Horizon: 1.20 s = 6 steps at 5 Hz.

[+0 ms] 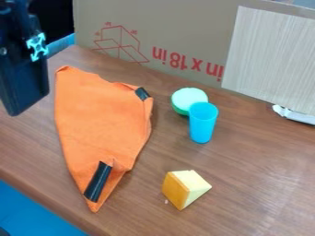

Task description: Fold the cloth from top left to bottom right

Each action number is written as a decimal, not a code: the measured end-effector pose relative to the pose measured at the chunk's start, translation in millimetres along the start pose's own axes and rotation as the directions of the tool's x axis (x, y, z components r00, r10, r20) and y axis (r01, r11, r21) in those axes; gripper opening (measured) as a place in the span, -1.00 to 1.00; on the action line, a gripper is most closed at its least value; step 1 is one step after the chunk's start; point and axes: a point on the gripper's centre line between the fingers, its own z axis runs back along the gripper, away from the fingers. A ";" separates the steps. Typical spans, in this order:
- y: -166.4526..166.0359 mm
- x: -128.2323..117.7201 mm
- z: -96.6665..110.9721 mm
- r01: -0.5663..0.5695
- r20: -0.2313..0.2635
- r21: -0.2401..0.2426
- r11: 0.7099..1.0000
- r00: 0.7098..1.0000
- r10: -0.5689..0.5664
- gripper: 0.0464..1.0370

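- Cloth (102,117) is seen right of the claw (18,103), its long axis slanted down from top left.
- Whether claw is clenched cannot be told.

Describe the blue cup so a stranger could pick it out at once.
Find the cardboard along the table's far side. In front of it, right of the orange cloth, is the cup. It is blue and slim; the green thing just behind is squat.

orange cloth (102,120), left of frame, was matt fabric w/ smooth dark strips (98,181); tabletop (252,170) looked like slightly glossy wood; cup (201,124), nr centre, smooth plastic; panel (178,27) up top, matt cardboard.
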 end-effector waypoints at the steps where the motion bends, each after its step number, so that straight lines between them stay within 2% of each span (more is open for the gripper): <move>1: 0.5 -0.3 -3.0 0.003 -0.006 0.001 1.000 1.000 -0.003 0.92; 2: 24.4 17.1 -22.8 -0.062 0.016 0.035 0.997 0.998 0.062 0.92; 4: 72.4 41.7 -41.6 -0.130 0.034 0.047 0.990 0.991 0.128 0.92; 5: 100.8 62.0 -56.8 -0.182 0.023 0.027 0.983 0.983 0.181 0.92; 6: 123.1 86.1 -62.3 -0.219 0.051 -0.002 0.976 0.975 0.218 0.92</move>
